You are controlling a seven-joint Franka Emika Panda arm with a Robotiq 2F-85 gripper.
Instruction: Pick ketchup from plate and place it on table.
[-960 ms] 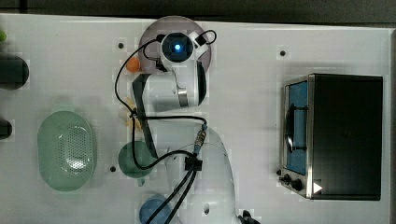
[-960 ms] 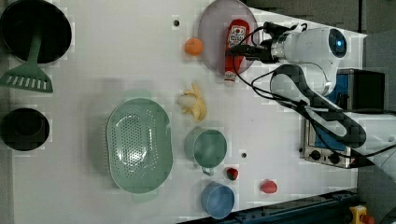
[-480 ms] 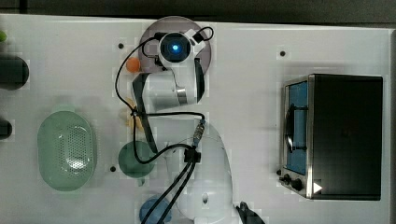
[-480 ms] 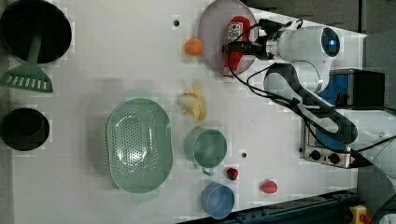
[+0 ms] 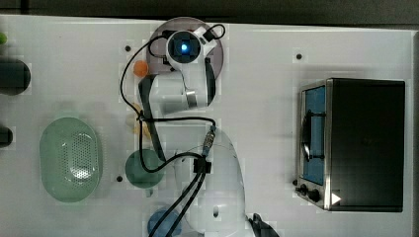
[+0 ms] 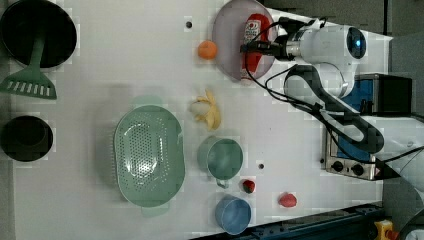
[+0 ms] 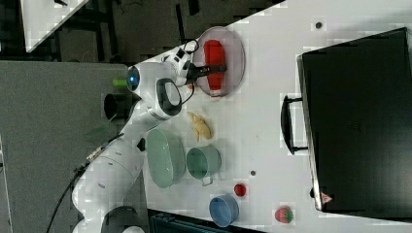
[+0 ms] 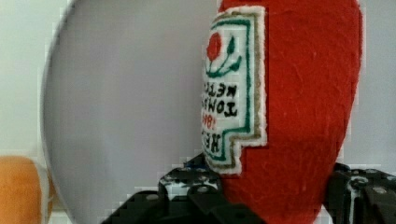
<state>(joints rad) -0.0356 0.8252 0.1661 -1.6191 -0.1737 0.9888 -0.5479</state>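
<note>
i see my gripper (image 8: 268,196) with both fingers (image 8: 191,186) closed against the ketchup (image 8: 299,102), which lies on the plate (image 6: 227,45) right of the left view's orange ball (image 6: 207,50).

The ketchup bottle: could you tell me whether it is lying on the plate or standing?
Lying flat. The ketchup rests lengthwise on the plate, label up, with the claw astride it.

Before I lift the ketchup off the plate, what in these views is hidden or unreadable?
- Top view: the arm's wrist covers the ketchup and most of the plate.
- Wrist view: the claw's finger contact is not hidden; it has closed on the ketchup.
- Left view: the ketchup's lower end is crossed by cable.
- Label text: blurred.
</note>
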